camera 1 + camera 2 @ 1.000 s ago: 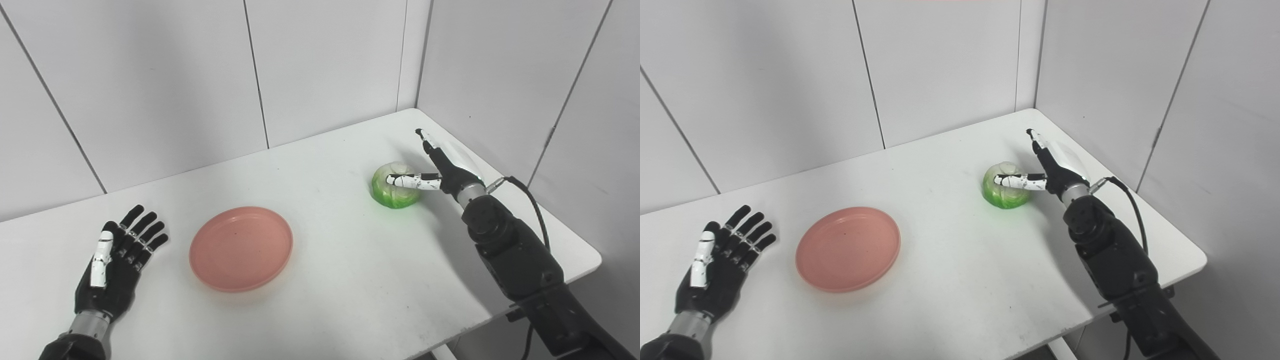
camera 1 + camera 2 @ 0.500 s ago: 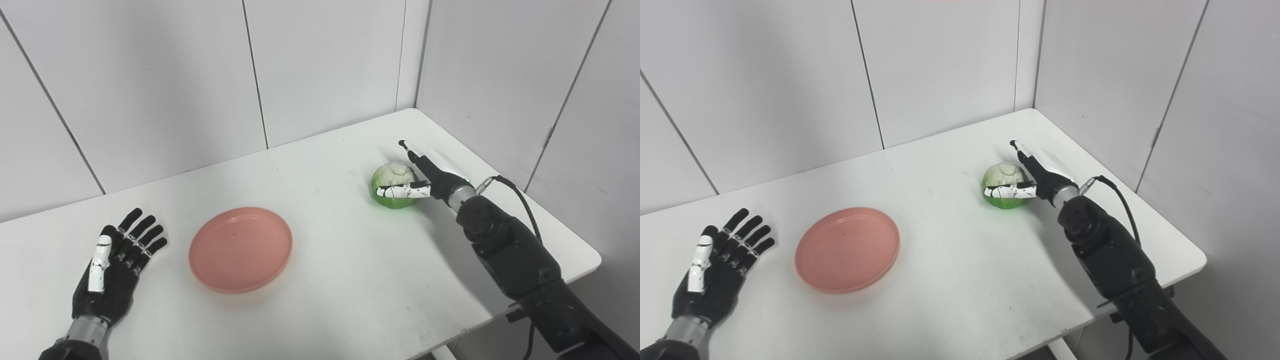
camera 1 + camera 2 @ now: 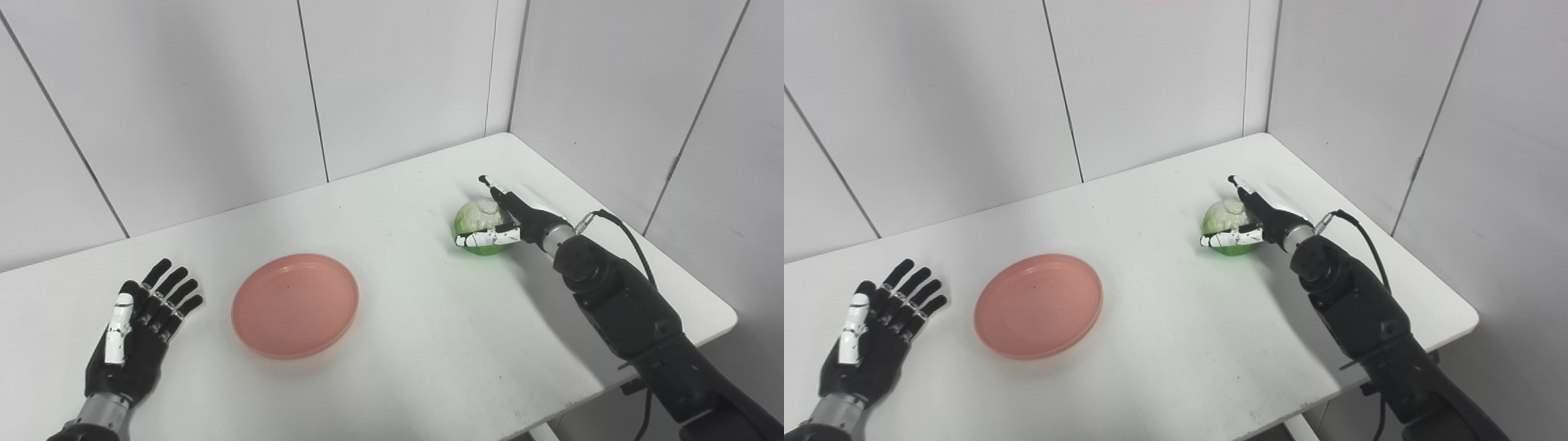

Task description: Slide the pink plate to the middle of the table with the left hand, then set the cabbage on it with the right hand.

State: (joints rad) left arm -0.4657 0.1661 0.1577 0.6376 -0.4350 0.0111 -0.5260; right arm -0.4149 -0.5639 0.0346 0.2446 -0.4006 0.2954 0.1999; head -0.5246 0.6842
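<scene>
Left eye view: your right hand [image 3: 511, 217] brackets the cabbage [image 3: 478, 223] far right on the table [image 3: 416, 343], fingers spread around it, grip uncertain; left hand [image 3: 131, 340] rests open, empty, left of the plate [image 3: 295, 304]

The plate [image 3: 294, 304] is salmon pink, the cabbage [image 3: 478, 225] green and pale, the hands [image 3: 136, 331] black with white thumbs, the table [image 3: 392, 343] white.

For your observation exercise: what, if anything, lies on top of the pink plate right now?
Nothing: the pink plate is bare, its whole inner surface visible. The cabbage sits apart on the table, the right hand around it. What lies under the plate is hidden.
</scene>
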